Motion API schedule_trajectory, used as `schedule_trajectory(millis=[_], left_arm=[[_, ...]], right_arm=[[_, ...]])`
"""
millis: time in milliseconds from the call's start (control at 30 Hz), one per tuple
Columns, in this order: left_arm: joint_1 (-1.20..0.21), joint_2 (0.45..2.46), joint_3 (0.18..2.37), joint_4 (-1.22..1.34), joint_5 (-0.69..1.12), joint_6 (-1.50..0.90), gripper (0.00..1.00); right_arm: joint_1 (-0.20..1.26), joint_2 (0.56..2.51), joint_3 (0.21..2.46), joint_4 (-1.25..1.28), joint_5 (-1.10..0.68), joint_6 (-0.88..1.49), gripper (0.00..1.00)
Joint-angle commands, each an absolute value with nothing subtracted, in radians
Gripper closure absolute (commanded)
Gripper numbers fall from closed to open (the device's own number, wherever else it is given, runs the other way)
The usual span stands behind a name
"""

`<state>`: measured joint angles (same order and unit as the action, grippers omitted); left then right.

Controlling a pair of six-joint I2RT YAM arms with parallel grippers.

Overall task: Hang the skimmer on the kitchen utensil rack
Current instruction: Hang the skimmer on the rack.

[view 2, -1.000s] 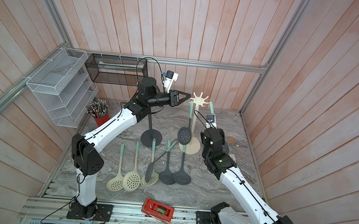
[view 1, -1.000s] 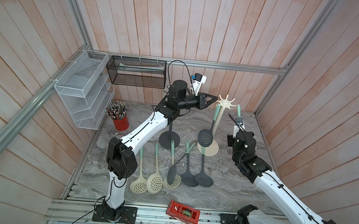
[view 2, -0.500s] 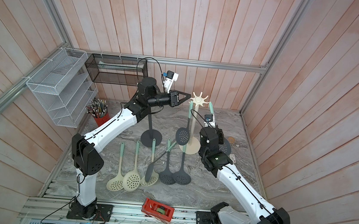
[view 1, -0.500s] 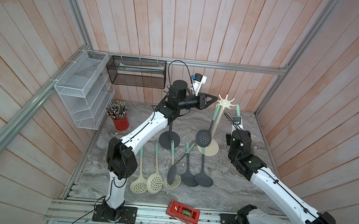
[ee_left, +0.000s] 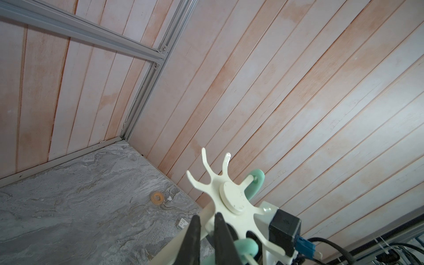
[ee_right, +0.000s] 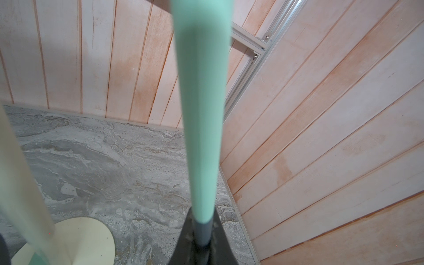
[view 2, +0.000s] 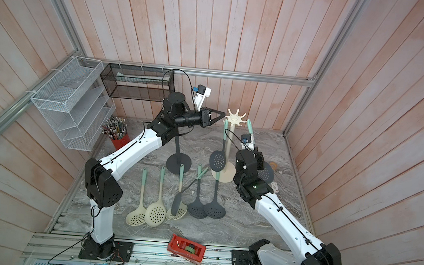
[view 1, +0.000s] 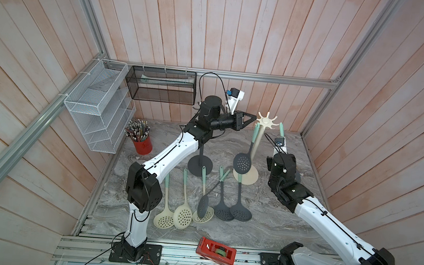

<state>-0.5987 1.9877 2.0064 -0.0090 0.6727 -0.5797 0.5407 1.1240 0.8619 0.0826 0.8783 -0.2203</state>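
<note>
Right wrist view, the nearest look: the right jaws are pressed on the dark neck of the skimmer (ee_right: 202, 137), just below its mint-green grip, and the handle stands almost upright from them. I judge the hold is so low on purpose, because it leaves the top end with its hanging hole free for a hook. In a top view the skimmer's perforated head hangs low behind the right arm, on the side away from the cream pole of the kitchen utensil rack (view 2: 235, 118).

A little farther and higher, the left wrist view shows the left jaws almost together with one cream prong of the rack's crown between them, so they seem to pinch it. Probably this stops the light rack from turning or tipping. On the far side of the crown the mint loop of the skimmer sits at a prong. The prong seems to pass through it, but I cannot be fully sure. Only the letting go looks left to do. A second dark skimmer (view 1: 242, 162) hangs on the near side.

The table (view 1: 257, 233) is grey with a marble pattern. In front of it a red tape dispenser (view 1: 216, 253) lies on the metal rail. Then comes a row of loose skimmers (view 1: 183, 216), a black stand (view 1: 200, 164) and a red cup of pencils (view 1: 142, 145). A white wire shelf (view 1: 96, 111) and a black mesh basket (view 1: 161, 95) hang on the pale wooden walls.
</note>
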Motion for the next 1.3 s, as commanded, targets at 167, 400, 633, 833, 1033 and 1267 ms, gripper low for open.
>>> schedule_trajectory(millis=[167,400,633,833,1033,1267], left_arm=[[-0.601,1.957,1.993,-0.001,0.658,-0.571,0.91],[-0.601,1.951,1.988,0.002,0.655,-0.572,0.94],[-0.603,1.947,1.986,0.005,0.655,-0.571,0.99],[-0.604,1.948,1.988,0.004,0.658,-0.571,0.99],[-0.604,1.951,1.989,0.008,0.664,-0.577,1.00],[-0.604,1.952,1.990,0.008,0.669,-0.578,1.00]], right_arm=[[0.546,1.127,0.882,0.112,0.893,-0.229,1.00],[0.545,1.130,0.881,0.112,0.892,-0.231,1.00],[0.548,1.137,0.878,0.122,0.902,-0.245,1.00],[0.556,1.144,0.878,0.134,0.921,-0.266,1.00],[0.569,1.162,0.871,0.168,0.975,-0.305,1.00],[0.571,1.177,0.867,0.181,0.973,-0.308,1.00]])
